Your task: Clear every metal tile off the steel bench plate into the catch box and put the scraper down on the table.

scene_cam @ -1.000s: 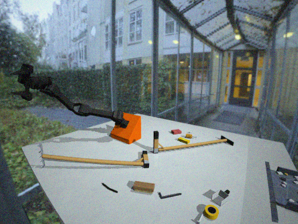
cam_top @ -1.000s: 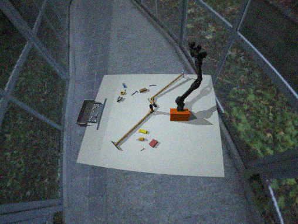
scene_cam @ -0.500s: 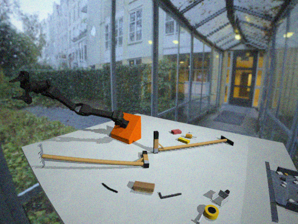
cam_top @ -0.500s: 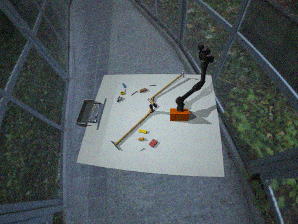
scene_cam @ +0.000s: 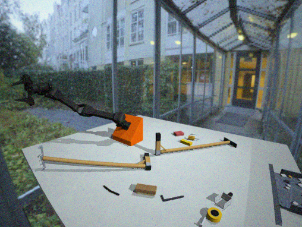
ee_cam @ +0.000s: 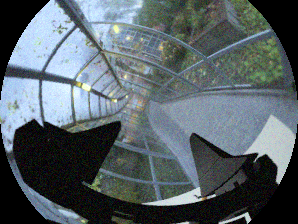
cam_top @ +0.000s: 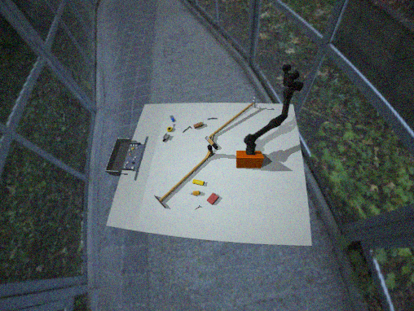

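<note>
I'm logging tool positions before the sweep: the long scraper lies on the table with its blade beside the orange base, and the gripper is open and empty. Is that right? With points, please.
Not quite: the top view shows the blade [cam_top: 162, 201] [scene_cam: 230, 142] of the long scraper [cam_top: 185, 177] [scene_cam: 193, 147] at the end away from the orange base [cam_top: 249, 159] [scene_cam: 134, 134]. The rest holds.
</note>
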Available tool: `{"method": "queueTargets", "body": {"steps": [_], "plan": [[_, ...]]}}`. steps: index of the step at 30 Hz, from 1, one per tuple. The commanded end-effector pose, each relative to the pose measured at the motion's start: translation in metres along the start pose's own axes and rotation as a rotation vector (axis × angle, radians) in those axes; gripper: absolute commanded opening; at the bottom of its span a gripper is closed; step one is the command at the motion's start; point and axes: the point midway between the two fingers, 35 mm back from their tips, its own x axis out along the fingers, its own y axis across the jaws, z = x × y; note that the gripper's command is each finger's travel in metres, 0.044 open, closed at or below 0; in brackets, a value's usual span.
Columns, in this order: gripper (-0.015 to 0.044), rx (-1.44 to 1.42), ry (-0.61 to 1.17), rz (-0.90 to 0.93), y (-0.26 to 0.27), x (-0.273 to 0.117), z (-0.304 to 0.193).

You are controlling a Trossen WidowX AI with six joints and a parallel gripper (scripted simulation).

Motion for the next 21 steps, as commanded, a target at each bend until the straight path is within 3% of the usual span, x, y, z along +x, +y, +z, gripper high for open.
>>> {"method": "queueTargets", "body": {"steps": [1,21], "plan": [[0.0440,-0.026,-0.018,0.012,0.010,-0.010,0.003],[0.0440,-0.176,-0.082,0.073,0.054,-0.068,0.012]]}}
